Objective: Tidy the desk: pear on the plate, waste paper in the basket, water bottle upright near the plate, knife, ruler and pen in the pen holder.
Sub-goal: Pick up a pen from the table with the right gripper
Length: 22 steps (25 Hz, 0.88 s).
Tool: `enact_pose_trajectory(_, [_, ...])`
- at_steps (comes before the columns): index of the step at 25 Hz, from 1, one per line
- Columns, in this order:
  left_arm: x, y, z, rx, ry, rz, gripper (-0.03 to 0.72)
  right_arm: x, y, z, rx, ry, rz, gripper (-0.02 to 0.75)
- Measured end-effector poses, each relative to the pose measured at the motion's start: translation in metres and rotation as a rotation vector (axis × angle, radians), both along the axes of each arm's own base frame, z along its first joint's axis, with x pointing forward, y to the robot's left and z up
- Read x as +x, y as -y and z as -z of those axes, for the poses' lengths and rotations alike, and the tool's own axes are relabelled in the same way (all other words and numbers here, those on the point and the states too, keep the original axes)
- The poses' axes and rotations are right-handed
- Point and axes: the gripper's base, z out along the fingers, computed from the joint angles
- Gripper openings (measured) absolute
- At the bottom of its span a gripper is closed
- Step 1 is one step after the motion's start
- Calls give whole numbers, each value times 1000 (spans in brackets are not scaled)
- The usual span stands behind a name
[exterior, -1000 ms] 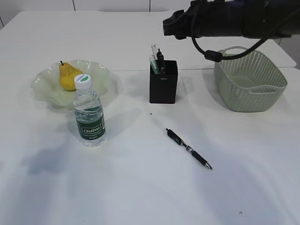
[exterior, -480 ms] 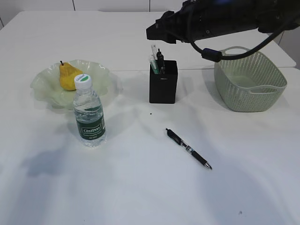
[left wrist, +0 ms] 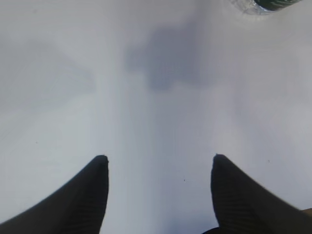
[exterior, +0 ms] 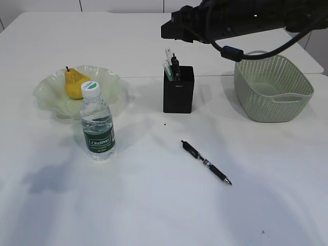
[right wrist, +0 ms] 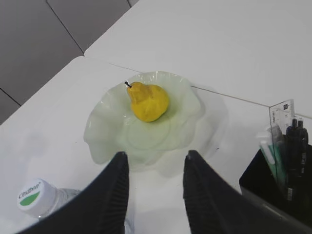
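Since prev. frame, right arm (exterior: 230, 20) has shifted slightly above pen holder (exterior: 178, 95); nothing else moved. We log: pear (exterior: 75, 83) on plate (exterior: 51, 95); holder w/ ruler (exterior: 168, 57) + pens; basket (exterior: 271, 87) looks empty; bottle (exterior: 97, 125) upright nr plate; black pen (exterior: 206, 162) on desk (exterior: 154, 205). Both grippers (left wrist: 158, 168) (right wrist: 155, 163) apart, holding nothing.

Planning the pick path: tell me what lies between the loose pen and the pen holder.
Bare desk, apart from a tiny dark speck, between the pen and the pen holder in the exterior view.
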Motion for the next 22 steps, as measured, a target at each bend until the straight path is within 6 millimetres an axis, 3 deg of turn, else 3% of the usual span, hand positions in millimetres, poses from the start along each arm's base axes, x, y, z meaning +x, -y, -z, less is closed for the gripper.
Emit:
enact_pose_trajectory(6, [-2, 0, 0, -1, -18, 4, 467, 0, 19, 11, 47, -90, 74, 284])
enact_pose_trajectory(14, [-2, 0, 0, -1, -19, 4, 467, -1, 59, 27, 87, -192, 173, 284])
enact_pose_trajectory(22, [-1, 0, 0, -1, -12, 3, 467, -6, 61, 40, 42, -199, 143, 285])
